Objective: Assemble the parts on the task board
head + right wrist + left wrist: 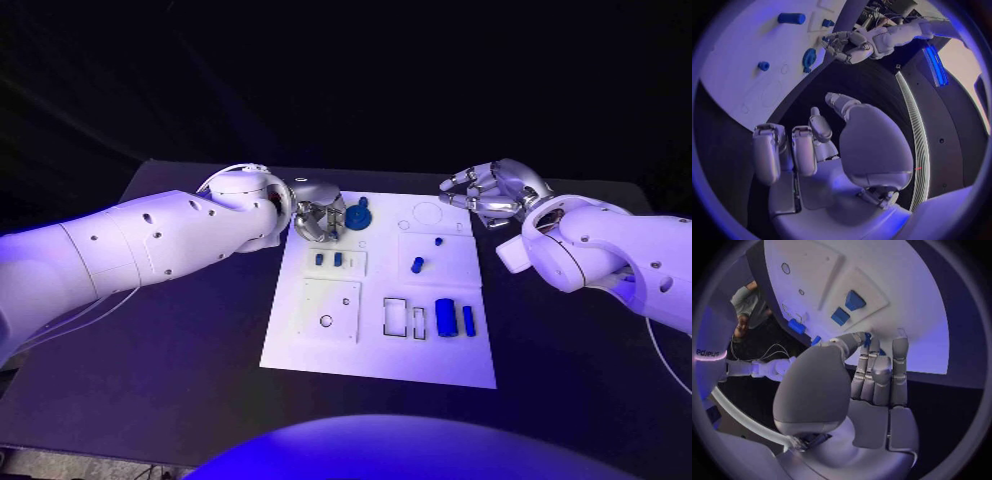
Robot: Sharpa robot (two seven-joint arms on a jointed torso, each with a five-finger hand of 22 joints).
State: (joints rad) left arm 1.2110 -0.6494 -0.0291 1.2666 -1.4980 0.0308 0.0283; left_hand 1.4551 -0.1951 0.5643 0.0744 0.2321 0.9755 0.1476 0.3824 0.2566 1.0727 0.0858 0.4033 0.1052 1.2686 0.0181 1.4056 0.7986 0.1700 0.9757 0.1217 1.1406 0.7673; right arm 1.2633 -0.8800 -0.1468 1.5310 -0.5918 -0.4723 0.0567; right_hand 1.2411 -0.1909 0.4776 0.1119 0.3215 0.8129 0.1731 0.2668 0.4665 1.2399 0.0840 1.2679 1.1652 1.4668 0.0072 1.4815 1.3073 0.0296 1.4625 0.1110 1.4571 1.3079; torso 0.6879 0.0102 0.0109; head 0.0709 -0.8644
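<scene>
The white task board (378,345) lies mid-table. My left hand (319,212) is at its far left corner, thumb and fingertips pinching a small blue part (358,213); a sliver of that part (868,338) shows between the fingertips. The right wrist view shows a blue round part (809,57) beside my left hand (848,44). My right hand (493,192) hovers off the board's far right corner, fingers curled in with nothing in them. My right hand (811,145) is over the dark table beside the board (736,65).
Two small blue pegs (329,258) stand in a raised plate. A blue peg (417,265) and a smaller one (438,240) are mid-board. Two blue blocks (456,318) lie beside outlined slots (395,316). A plate with a hole (329,308) sits on the near left.
</scene>
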